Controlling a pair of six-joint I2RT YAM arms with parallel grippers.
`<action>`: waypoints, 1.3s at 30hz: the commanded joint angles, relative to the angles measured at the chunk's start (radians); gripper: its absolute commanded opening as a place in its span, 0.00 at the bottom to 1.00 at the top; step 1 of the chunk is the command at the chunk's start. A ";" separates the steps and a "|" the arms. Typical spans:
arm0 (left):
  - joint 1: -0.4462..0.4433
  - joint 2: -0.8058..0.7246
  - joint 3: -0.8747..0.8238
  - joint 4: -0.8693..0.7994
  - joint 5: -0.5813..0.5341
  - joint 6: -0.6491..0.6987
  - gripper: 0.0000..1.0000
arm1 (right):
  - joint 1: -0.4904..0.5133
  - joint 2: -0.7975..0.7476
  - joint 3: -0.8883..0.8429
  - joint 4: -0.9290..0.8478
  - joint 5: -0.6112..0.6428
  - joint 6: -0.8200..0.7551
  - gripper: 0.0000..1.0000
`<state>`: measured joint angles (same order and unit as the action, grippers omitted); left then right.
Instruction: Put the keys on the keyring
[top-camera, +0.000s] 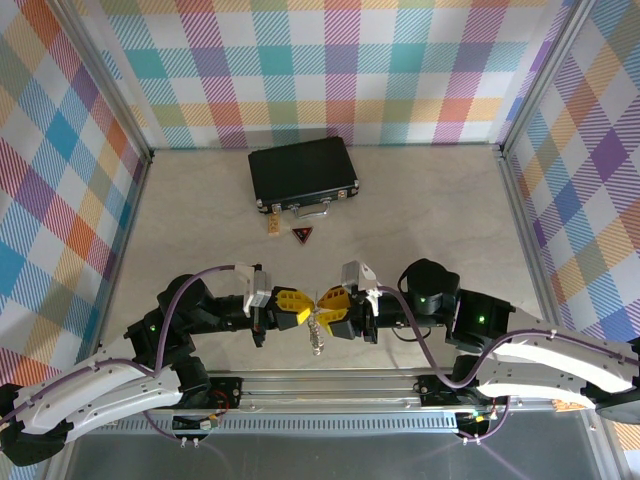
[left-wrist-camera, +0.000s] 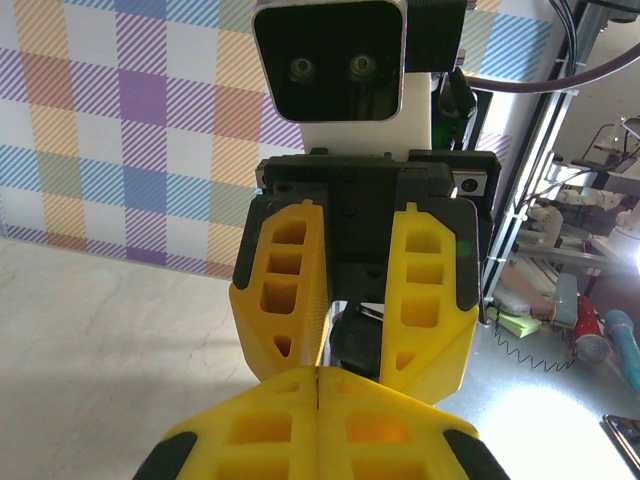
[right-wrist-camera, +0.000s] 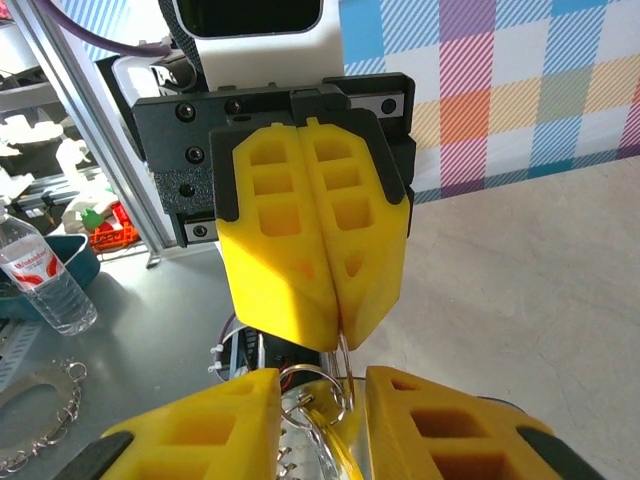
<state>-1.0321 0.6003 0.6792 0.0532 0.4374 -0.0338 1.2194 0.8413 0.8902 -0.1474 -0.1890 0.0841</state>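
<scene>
The silvery keyring (top-camera: 318, 335) hangs between the two grippers near the table's front edge, with chain-like links dangling below it. My left gripper (top-camera: 305, 312) is shut, and in the right wrist view its fingers (right-wrist-camera: 338, 335) pinch a thin loop of the keyring (right-wrist-camera: 343, 356). Facing it tip to tip, my right gripper (top-camera: 322, 310) is open, its fingertips (right-wrist-camera: 320, 378) standing either side of the ring's loops. In the left wrist view my left gripper (left-wrist-camera: 318, 372) is pressed together and the right gripper (left-wrist-camera: 352, 350) stands apart. The small yellow-headed key (top-camera: 274, 228) hangs at the keyring between the grippers.
A black case (top-camera: 303, 172) with a silver handle sits at the back centre. A dark triangular tag (top-camera: 301, 235) with a red mark lies just in front of it. An aluminium rail (top-camera: 330, 385) runs along the near edge. Plaid walls enclose three sides.
</scene>
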 joint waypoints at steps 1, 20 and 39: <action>-0.003 -0.009 0.023 0.043 0.021 -0.002 0.00 | -0.015 -0.004 0.010 0.032 -0.021 0.020 0.26; -0.005 -0.001 0.040 0.034 0.022 0.002 0.00 | -0.040 -0.047 -0.008 0.014 0.016 0.051 0.42; -0.005 0.011 0.033 0.046 0.026 0.001 0.00 | -0.059 -0.008 -0.016 0.019 0.010 0.070 0.33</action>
<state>-1.0321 0.6136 0.6834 0.0528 0.4377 -0.0338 1.1694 0.8249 0.8856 -0.1505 -0.1696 0.1467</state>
